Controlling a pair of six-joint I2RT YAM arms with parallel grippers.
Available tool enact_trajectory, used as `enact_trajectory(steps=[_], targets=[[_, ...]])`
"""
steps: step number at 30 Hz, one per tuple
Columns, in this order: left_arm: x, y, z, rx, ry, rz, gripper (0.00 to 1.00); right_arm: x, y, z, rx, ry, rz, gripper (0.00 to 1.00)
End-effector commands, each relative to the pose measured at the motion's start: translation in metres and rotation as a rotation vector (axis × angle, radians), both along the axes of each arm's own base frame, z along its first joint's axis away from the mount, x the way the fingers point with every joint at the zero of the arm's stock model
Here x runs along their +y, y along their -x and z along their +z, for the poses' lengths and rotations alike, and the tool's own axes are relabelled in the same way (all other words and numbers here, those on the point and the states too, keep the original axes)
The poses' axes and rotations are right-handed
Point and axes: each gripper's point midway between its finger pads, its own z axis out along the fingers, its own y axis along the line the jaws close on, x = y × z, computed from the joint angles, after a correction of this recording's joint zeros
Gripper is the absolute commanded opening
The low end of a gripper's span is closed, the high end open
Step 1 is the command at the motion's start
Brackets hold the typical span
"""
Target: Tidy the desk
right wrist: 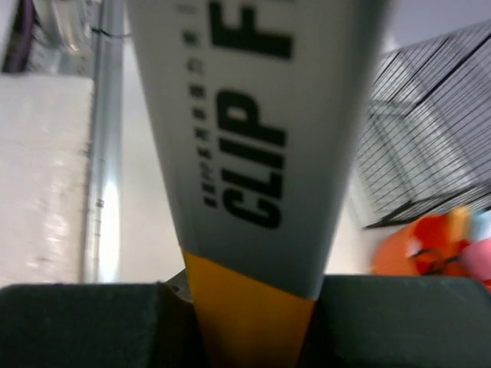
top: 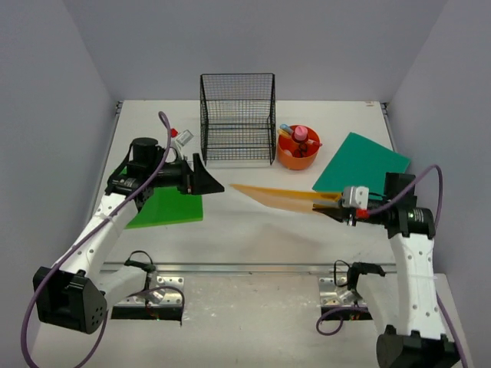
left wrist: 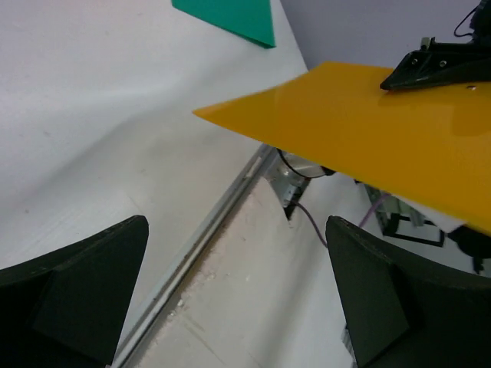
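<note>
One folder (top: 280,198) over desk (top: 230,230), near rack (top: 238,119)

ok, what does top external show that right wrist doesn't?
Top only: both arms, the open left gripper, a dark green sheet and a light green sheet.
Right wrist only: the "CLIP F" print on the folder.
Both: the right gripper shut on the folder, the rack, tray, and desk with its rail.

Desk (top: 253,222), large flat white rectangular tabletop, lying level, matte surface with faint grey scuffs and smudges, 1 silver metal rail (top: 253,267) running straight along its whole near edge, by far the widest thing in the top view
</note>
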Motion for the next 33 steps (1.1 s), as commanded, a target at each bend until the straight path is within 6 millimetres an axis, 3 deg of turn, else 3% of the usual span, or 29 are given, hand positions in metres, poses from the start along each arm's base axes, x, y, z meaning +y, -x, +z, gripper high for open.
enact_trajectory(steps=[1, 8, 11, 15, 22, 27, 33], targets=[[-0.009, 0.027, 0.015, 0.185, 0.183, -0.098, 1.0, 0.01, 0.022, 0.01, -0.549, 0.067, 0.122, 0.0], [-0.015, 0.044, -0.003, 0.353, 0.257, -0.137, 1.0, 0.017, 0.033, 0.014, -0.997, 0.082, 0.197, 0.0], [-0.024, 0.049, -0.003, 0.361, 0.255, -0.168, 1.0, 0.019, 0.037, 0.018, -1.084, 0.067, 0.22, 0.0], [-0.038, 0.05, 0.006, 0.325, 0.256, -0.215, 1.0, 0.021, 0.041, 0.024, -1.113, 0.037, 0.238, 0.0], [-0.072, 0.036, 0.005, 0.327, 0.22, -0.28, 0.99, 0.022, 0.045, 0.043, -1.149, 0.011, 0.236, 0.0], [-0.101, 0.028, 0.023, 0.284, 0.224, -0.361, 0.9, 0.022, 0.046, 0.049, -1.183, -0.006, 0.23, 0.0], [-0.124, 0.028, 0.024, 0.318, 0.243, -0.424, 0.67, 0.022, 0.047, 0.048, -1.235, -0.006, 0.231, 0.0]])
